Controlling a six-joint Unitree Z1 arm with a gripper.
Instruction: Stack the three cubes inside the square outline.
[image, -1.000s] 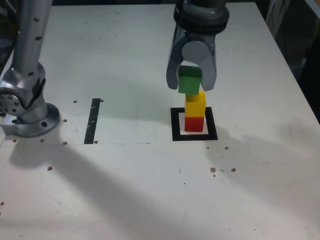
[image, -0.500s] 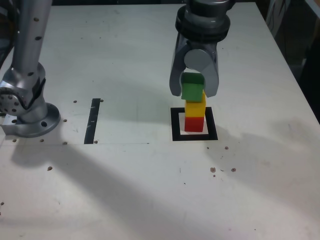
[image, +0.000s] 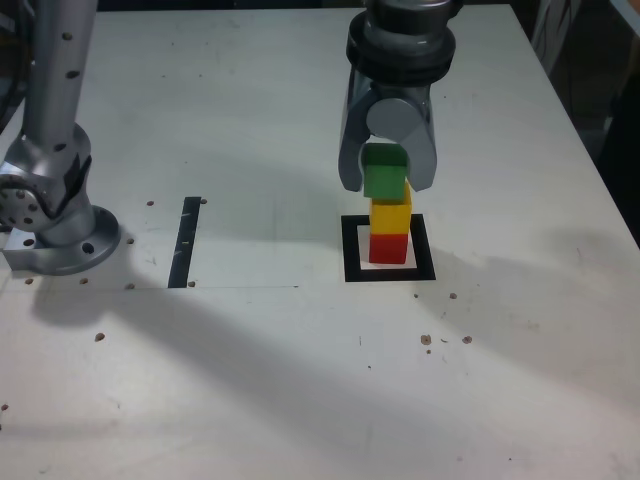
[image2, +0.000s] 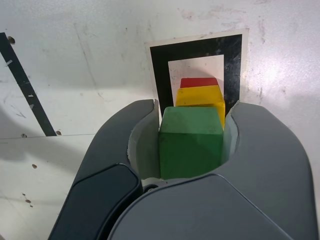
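Note:
In the exterior view a red cube (image: 389, 247) stands inside the black square outline (image: 351, 250) with a yellow cube (image: 391, 215) on top of it. My gripper (image: 386, 186) is shut on a green cube (image: 384, 172), which sits over the yellow one but slightly to the left. Whether the green cube rests on the yellow cube or hangs just above it I cannot tell. The wrist view shows the green cube (image2: 191, 142) between my gripper's (image2: 192, 116) two grey fingers. Beyond it are the yellow cube (image2: 200, 97), the red cube (image2: 199, 82) and the square outline (image2: 160, 70).
The arm's grey base (image: 60, 235) stands at the exterior view's left. A thin black strip (image: 185, 240) lies on the white table between the base and the outline. Small dark specks dot the tabletop. The table's right edge (image: 600, 170) borders dark floor.
The gripper has carried the green cube slightly to the exterior view's right and straightened it, but it is still a little left of the yellow cube. The red and yellow cubes have not moved.

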